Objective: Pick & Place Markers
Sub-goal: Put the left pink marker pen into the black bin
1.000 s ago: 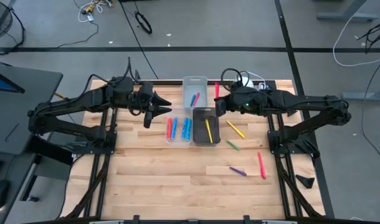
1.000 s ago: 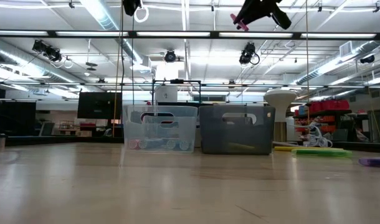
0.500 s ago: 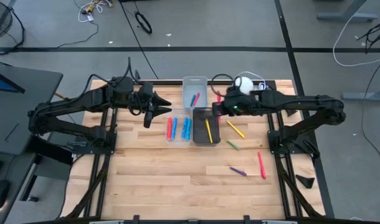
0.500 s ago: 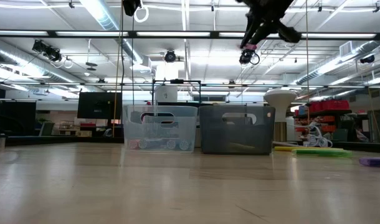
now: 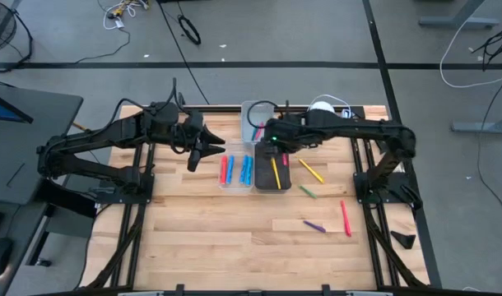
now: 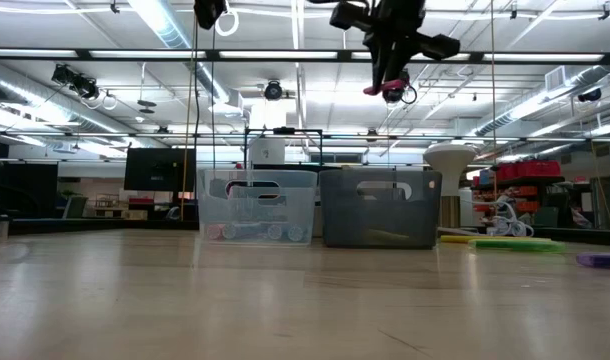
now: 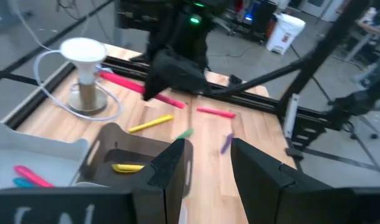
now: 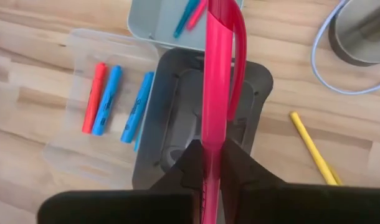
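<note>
Overhead, three bins: the clear bin (image 5: 235, 171) holds four markers, the grey bin (image 5: 257, 120) two, the dark bin (image 5: 271, 168) one yellow. Four markers lie on the table (image 5: 234, 230). The right pincer (image 5: 272, 141) pinches a pink marker (image 8: 217, 81) above the dark bin; the left pincer (image 5: 193, 156) hangs spread, empty.

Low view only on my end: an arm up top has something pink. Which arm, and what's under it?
Observer: That's the right hand, shut on a pink marker. Its wrist view shows the dark bin directly beneath.
Operator: And the other arm?
Observer: The left hand hangs beside the clear bin, fingers apart with nothing between them.
Operator: How many loose on the table?
Observer: Four in the high view: a yellow marker, a green marker, a purple marker and a second pink marker.
</note>
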